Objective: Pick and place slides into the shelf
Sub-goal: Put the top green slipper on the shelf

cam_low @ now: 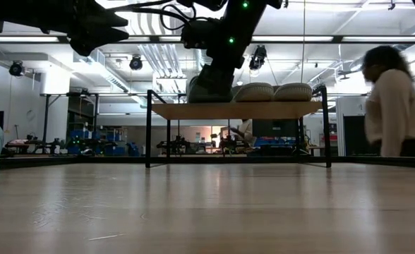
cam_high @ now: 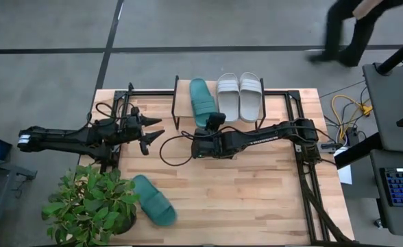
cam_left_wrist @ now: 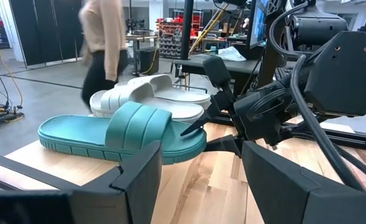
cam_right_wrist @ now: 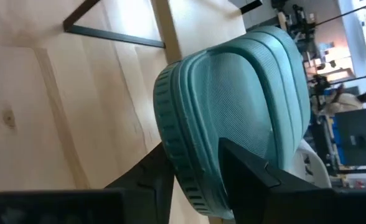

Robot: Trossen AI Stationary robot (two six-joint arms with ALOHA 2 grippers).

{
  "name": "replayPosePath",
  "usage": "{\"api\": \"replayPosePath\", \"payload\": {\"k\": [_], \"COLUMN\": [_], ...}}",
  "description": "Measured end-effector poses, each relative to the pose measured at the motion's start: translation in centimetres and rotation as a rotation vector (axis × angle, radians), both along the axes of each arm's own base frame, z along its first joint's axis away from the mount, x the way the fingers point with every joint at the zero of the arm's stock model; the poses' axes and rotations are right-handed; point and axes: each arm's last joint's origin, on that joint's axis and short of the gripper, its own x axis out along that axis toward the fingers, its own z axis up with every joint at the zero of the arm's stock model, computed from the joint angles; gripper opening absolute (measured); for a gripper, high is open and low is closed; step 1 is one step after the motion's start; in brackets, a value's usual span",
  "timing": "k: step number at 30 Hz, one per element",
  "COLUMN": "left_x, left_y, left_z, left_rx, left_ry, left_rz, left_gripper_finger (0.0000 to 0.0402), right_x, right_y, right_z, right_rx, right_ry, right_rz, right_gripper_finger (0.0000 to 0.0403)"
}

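**Third slide being set on the shelf**

Nearest, one teal slide (cam_high: pixel 153 200) lies on the counter (cam_high: pixel 256 199) beside a plant (cam_high: pixel 88 202). The left gripper (cam_high: pixel 153 133) waits, half open. Farther, the right gripper (cam_high: pixel 212 121) holds the other teal slide (cam_high: pixel 201 99) on the shelf (cam_high: pixel 181 103), left of two grey slides (cam_high: pixel 240 95). Next it should probably release and retreat.

From where I stand, no lettering, label, brand, number or sign can be read anywhere in these views, except the brand name TROSSEN on the right arm.
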Motion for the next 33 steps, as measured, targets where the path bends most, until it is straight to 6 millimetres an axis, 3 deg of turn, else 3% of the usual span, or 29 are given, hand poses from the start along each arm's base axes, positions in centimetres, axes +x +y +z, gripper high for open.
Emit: {"api": "replayPosePath", "payload": {"k": [12,20,33], "left_x": [0.0,0.0,0.0], "left_y": [0.0,0.0,0.0], "left_z": [0.0,0.0,0.0], "left_rx": [0.0,0.0,0.0], "left_ry": [-0.001,-0.001,0.0], "left_rz": [-0.001,-0.001,-0.001], "left_gripper_finger": [0.0207,0.0207,0.0207], "right_x": [0.0,-0.1,-1.0], "right_y": [0.0,0.0,0.6], "right_z": [-0.2,-0.1,1.8], "right_rx": [0.068,0.07,0.102], "right_ry": [0.014,0.014,-0.015], "right_rz": [0.026,0.023,0.053], "right_gripper_finger": [0.0151,0.0151,0.0161]}}
